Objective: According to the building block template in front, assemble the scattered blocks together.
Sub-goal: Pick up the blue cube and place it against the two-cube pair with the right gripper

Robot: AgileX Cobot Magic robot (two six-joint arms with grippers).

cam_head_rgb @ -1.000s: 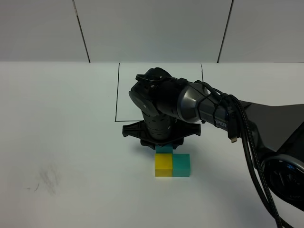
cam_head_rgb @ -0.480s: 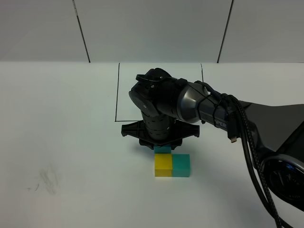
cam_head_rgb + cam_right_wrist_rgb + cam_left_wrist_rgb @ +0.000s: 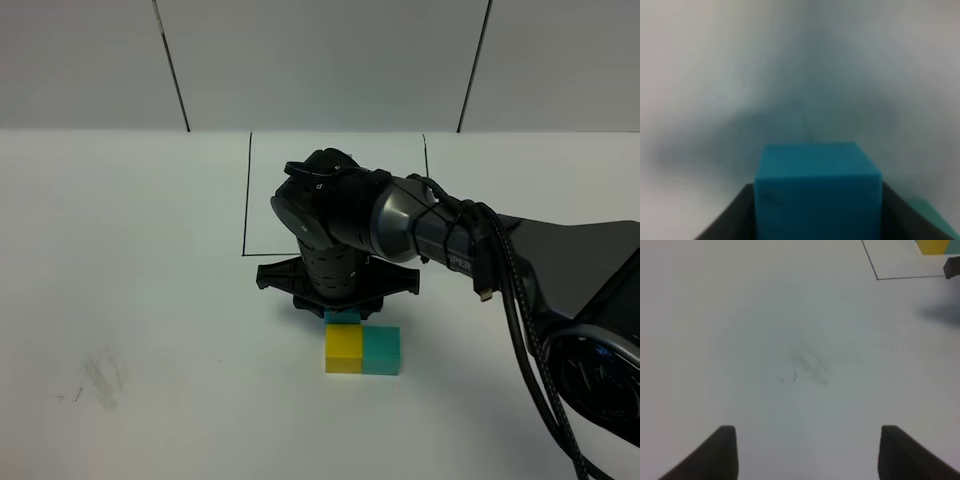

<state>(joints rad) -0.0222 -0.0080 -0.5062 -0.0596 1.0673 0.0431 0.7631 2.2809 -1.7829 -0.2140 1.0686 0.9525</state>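
Observation:
My right gripper (image 3: 343,310) points straight down from across the table, shut on the sky-blue block (image 3: 343,317), of which only a sliver shows under it. In the right wrist view that block (image 3: 817,180) fills the gap between the dark fingers (image 3: 742,217). It sits right behind the yellow block (image 3: 345,349), which touches the teal-green block (image 3: 381,349) on its right. The template's black rectangle (image 3: 247,200) lies behind, its cubes hidden by the arm. In the left wrist view a corner of the template's yellow cube (image 3: 933,246) shows. My left gripper (image 3: 807,455) is open over bare table.
The right arm (image 3: 430,225) and its cables (image 3: 520,300) stretch from the lower right across the drawn rectangle. Faint pencil smudges (image 3: 100,380) mark the white table at the left. A white panelled wall (image 3: 320,60) closes off the back.
The right arm has shifted a touch while keeping its hold on the sky-blue block. The yellow and teal-green blocks have moved very slightly toward the front.

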